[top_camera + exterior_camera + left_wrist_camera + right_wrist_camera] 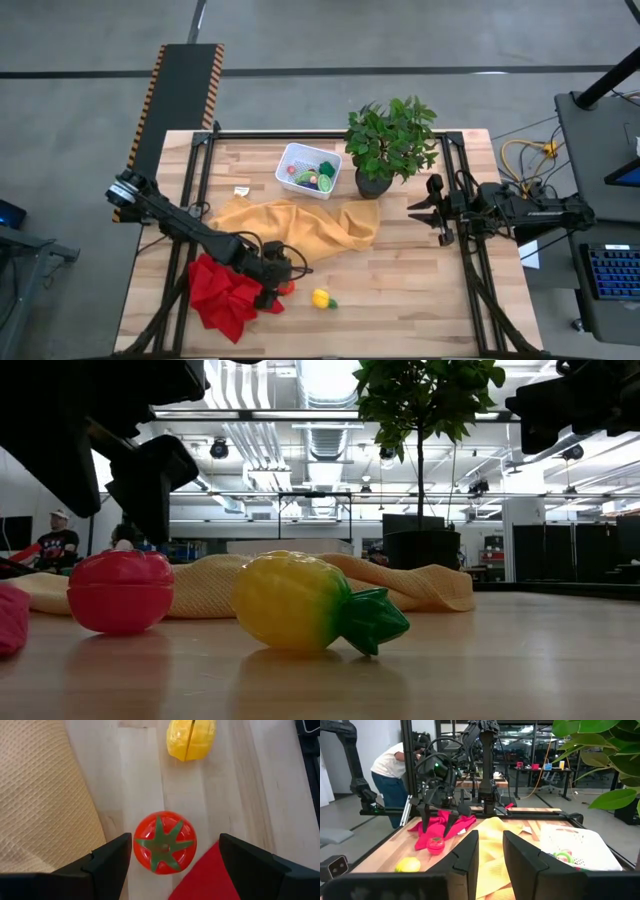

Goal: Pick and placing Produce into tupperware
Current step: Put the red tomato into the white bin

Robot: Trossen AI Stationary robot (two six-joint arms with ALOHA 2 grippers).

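Wooden bench under both arms, with a leafy potted plant standing toward its far edge. Just in front of the plant and the bin, a yellow cloth spread and rumpled across the middle; at the near left corner, a red cloth bunched up. Beside the plant, a white bin with a few small toys already inside – green, red and purple pieces. Left gripper low over the bench at the edge of the red cloth, fingers wide apart on either side of a red toy tomato, clear of it on both sides in the wrist view. Tomato resting on bare wood, green star-shaped top facing up, between the yellow cloth and the red one. Just beyond it, a yellow toy pineapple lying on its side on the bench, green leaves pointing away from the tomato. Right gripper waiting above the right side of the bench near the plant – fingers close together with a narrow gap, nothing between them.
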